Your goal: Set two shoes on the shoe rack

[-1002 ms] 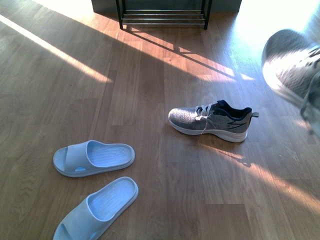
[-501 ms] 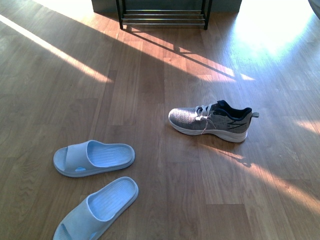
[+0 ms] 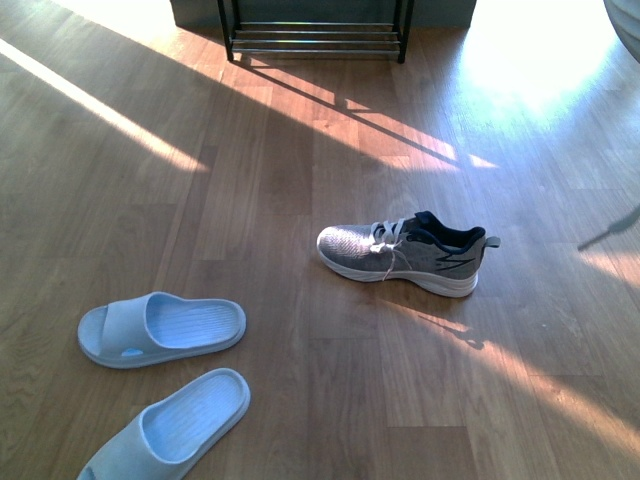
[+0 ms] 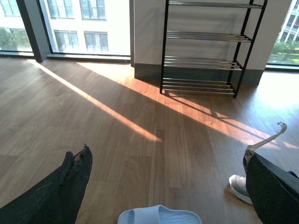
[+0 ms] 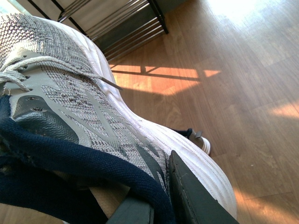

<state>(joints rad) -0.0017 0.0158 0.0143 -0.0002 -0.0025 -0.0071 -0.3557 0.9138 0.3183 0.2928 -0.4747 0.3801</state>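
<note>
Matte dark claws, worn at the tips.
Left claw (image 4: pixel 168 156): two broad charcoal fingers (image 4: pixel 58 191), rough-surfaced, both on the near side of the shoe rack (image 4: pixel 201 61); frayed edge and small brownish speck at one tip, pale curled strip peeling from the tip of the other. Right claw (image 5: pixel 156 191): flat dark grey finger (image 5: pixel 198 200) with sharp straight edges, a lighter grey part alongside.

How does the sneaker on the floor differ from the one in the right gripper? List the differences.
The floor sneaker stands on its sole on the wooden floor; the held sneaker hangs clear of it. The floor sneaker is untouched; the held sneaker is clamped at its navy collar by the fingers of the right gripper. Both are grey knit with white soles.
</note>
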